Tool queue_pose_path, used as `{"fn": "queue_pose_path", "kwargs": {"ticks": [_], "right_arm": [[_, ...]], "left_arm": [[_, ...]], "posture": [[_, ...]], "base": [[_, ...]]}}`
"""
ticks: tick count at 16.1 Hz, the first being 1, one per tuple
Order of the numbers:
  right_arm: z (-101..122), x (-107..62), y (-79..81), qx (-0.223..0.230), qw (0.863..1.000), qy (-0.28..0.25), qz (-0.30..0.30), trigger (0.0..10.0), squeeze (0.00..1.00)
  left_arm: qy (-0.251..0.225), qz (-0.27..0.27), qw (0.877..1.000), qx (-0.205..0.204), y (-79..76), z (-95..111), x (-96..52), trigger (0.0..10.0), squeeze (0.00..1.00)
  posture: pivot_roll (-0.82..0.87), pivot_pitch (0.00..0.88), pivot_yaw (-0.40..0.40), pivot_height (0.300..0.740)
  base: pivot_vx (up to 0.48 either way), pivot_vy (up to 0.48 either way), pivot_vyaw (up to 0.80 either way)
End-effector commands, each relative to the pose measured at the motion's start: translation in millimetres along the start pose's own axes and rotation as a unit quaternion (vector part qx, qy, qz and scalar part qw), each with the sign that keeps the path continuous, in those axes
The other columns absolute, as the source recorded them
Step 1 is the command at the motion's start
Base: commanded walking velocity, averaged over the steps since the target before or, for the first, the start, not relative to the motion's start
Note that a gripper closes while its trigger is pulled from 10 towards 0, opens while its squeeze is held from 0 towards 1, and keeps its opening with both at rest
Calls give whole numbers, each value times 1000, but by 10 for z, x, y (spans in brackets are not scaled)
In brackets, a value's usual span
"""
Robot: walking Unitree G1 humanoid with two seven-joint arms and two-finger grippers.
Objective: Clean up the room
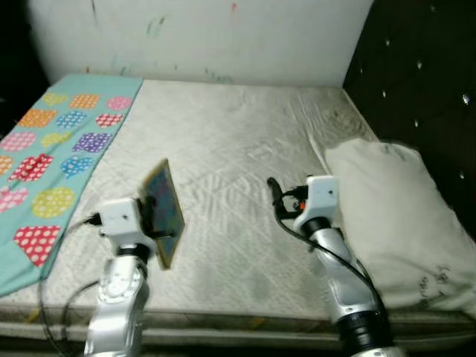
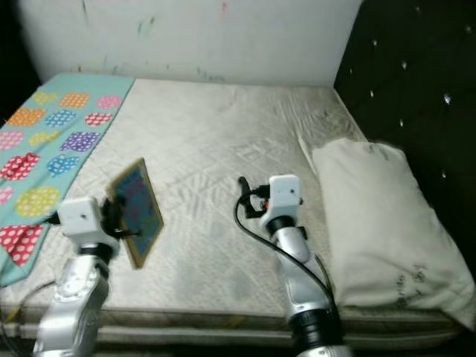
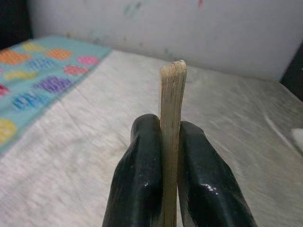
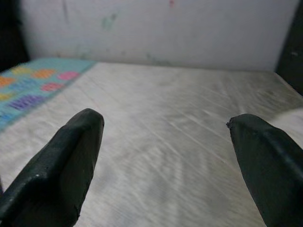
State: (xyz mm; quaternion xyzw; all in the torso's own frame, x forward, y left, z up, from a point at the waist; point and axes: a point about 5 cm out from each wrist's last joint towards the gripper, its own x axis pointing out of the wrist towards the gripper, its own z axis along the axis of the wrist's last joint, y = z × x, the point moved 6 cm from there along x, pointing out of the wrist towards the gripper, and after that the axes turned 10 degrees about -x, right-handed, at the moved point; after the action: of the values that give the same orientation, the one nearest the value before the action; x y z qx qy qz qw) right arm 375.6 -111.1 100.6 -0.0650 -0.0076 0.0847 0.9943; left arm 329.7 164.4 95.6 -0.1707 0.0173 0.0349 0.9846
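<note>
My left gripper (image 1: 155,217) is shut on a thin wooden board (image 1: 166,211) with a dark patterned face. It holds the board tilted, above the bare mattress (image 1: 238,141) near the front edge. In the left wrist view both fingers (image 3: 142,165) clamp the board's pale edge (image 3: 172,94). My right gripper (image 1: 276,198) hovers over the middle of the mattress, left of a white pillow (image 1: 398,219). Its fingers (image 4: 71,156) stand wide apart with nothing between them.
A teal blanket (image 1: 56,160) with coloured dotted patches lies along the left side of the bed. A dark padded headboard (image 1: 428,74) rises on the right and a marked white wall (image 1: 201,33) at the far end.
</note>
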Motion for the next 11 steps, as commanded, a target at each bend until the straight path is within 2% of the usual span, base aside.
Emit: {"fn": "queue_pose_path", "kwargs": {"ticks": [1,3,4,11], "right_arm": [[92,37,-38,-1,1000,-12,-5,10000,0],[92,38,-38,-3,1000,-12,-5,10000,0],[90,37,-42,-3,1000,-12,-6,10000,0],[90,44,-70,-5,1000,-12,-11,10000,0]], "left_arm": [[-22,-18,1000,7,-87,125,20,10000,0],[-22,-18,1000,7,-83,124,19,10000,0],[-23,-16,1000,-9,-77,125,15,10000,0],[-27,-50,998,-11,-168,148,2,10000,0]], "posture": [[-68,0,-22,740],[-68,0,-22,740],[-68,0,-22,740],[-66,0,-24,740]], "base": [[0,-352,0],[0,-306,0],[0,0,0],[0,0,0]]}}
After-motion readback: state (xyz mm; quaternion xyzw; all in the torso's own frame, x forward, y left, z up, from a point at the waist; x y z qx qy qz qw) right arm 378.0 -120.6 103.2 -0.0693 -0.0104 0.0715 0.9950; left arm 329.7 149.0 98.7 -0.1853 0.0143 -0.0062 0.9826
